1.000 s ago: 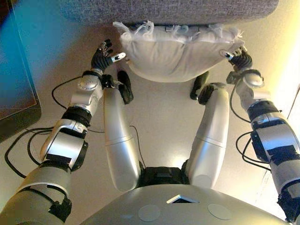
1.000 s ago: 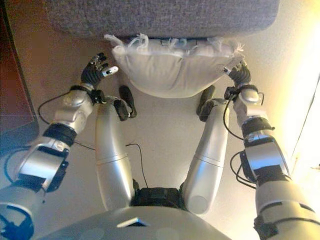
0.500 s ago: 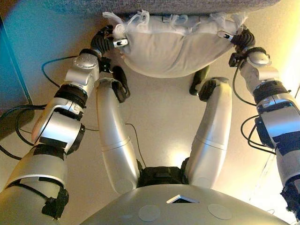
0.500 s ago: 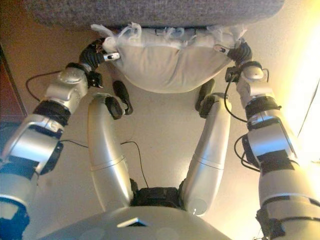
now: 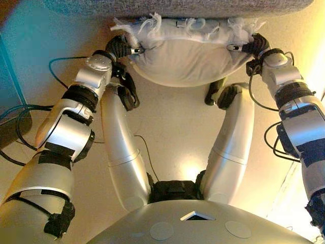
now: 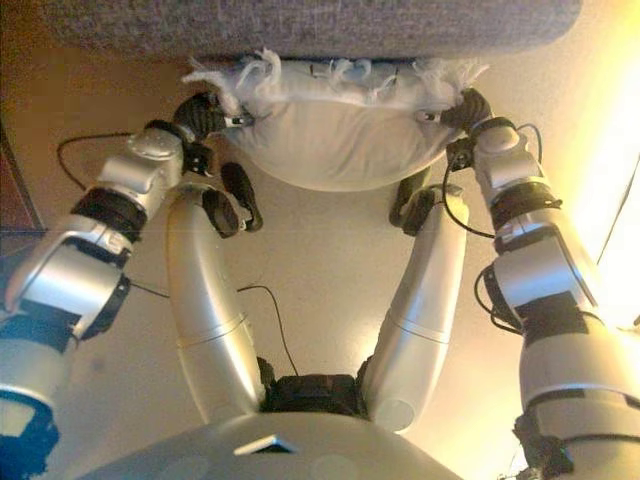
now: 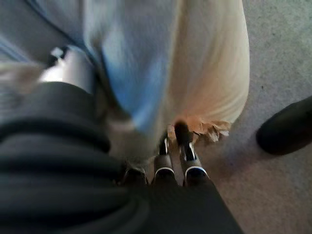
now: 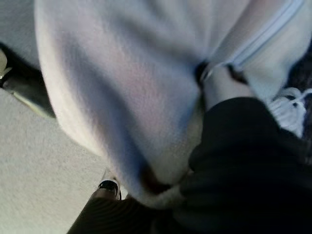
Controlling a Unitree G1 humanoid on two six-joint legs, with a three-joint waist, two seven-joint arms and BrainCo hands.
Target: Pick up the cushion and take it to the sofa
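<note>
A white cushion [image 5: 189, 60] with a fringed top edge hangs between my two hands, its upper edge against the front of the grey sofa [image 5: 177, 7]. My left hand [image 5: 122, 48] grips the cushion's left end and my right hand [image 5: 254, 46] grips its right end. In the left wrist view the fingers [image 7: 187, 158] curl under the cushion [image 7: 195, 63] with the thumb on its other side. In the right wrist view the thumb presses into the cushion [image 8: 126, 87] and the fingers lie beneath it.
The sofa's grey front runs across the far edge of both eye views. A dark flat piece of furniture [image 5: 11, 86] stands at the left. Pale floor [image 5: 177, 132] lies below the cushion.
My left hand, apart from the cushion a second ago, has closed on its left end. Both hands have moved inward along the cushion. The camera has shifted toward the sofa.
</note>
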